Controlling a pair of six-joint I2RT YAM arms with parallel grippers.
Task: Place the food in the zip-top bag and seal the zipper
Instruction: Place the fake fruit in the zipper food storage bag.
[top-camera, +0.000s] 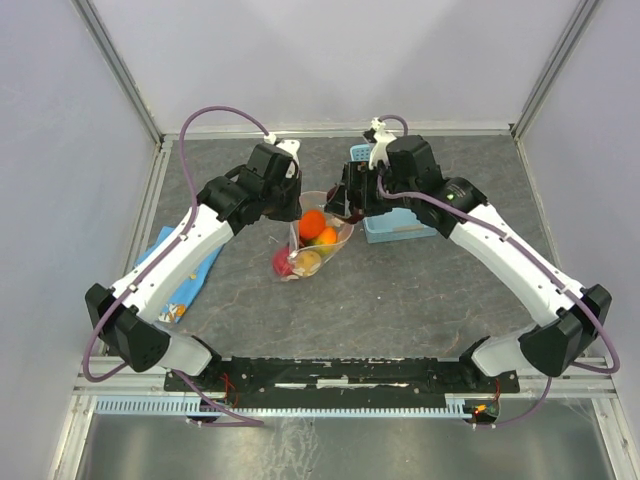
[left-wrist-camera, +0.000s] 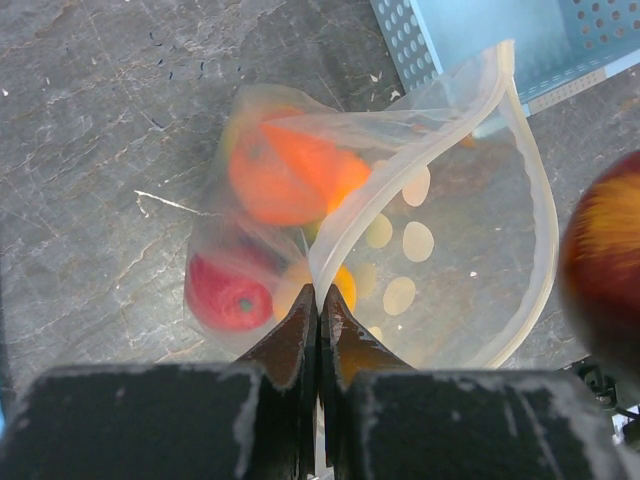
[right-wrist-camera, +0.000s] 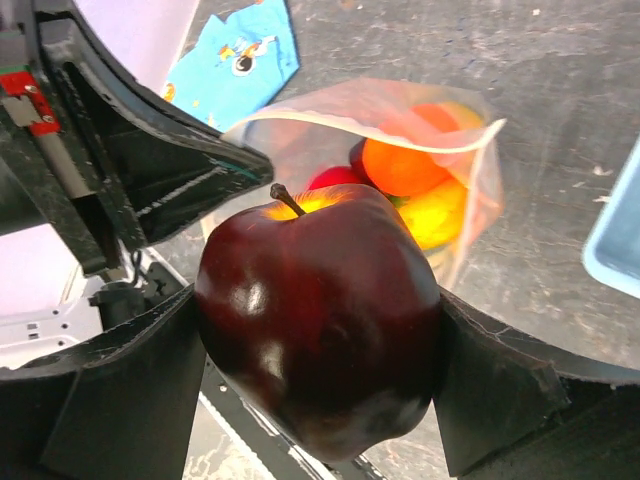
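Observation:
The zip-top bag (top-camera: 318, 245) lies mid-table with its mouth held open and raised. My left gripper (left-wrist-camera: 320, 298) is shut on the whitish zipper (left-wrist-camera: 395, 175) edge at the mouth. Inside the bag (left-wrist-camera: 450, 260) lie food pieces: an orange one (left-wrist-camera: 285, 175), a red one (left-wrist-camera: 228, 295) and a yellow one (right-wrist-camera: 435, 212). My right gripper (right-wrist-camera: 320, 335) is shut on a dark maroon apple (right-wrist-camera: 320, 320). It holds the apple just above and beside the bag's open mouth (right-wrist-camera: 380, 125). The apple also shows at the right edge of the left wrist view (left-wrist-camera: 605, 270).
A light-blue plastic basket (top-camera: 402, 229) stands right of the bag, under my right arm. A blue cloth (top-camera: 186, 276) lies on the left beneath my left arm. Grey walls ring the dark table (top-camera: 400, 300).

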